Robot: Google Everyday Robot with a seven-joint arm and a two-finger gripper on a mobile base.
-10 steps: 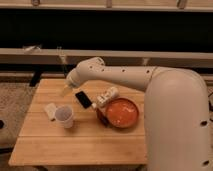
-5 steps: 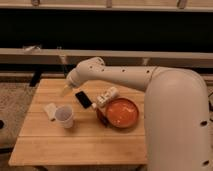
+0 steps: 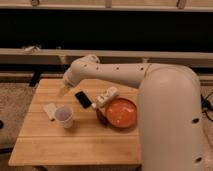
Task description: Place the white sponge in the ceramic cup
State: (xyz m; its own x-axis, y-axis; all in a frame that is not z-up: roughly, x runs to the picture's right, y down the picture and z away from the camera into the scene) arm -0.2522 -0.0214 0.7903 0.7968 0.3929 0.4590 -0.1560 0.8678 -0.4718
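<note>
Hanging tool: at the arm's end over the back-left part of the bench, behind the cup and left of the phone; wide or narrow, I cannot tell.
Sponge: flat near the left edge, just beside the cup on its left, apart from the tool.
Cup: upright, mouth up, left of centre.
Phone: lying slantwise between tool and bottle.
Bottle: lying by the bowl's back-left rim.
Bowl: right of centre, close to the robot's body.
Open room: bare wood along the front edge, and between cup and bowl.
</note>
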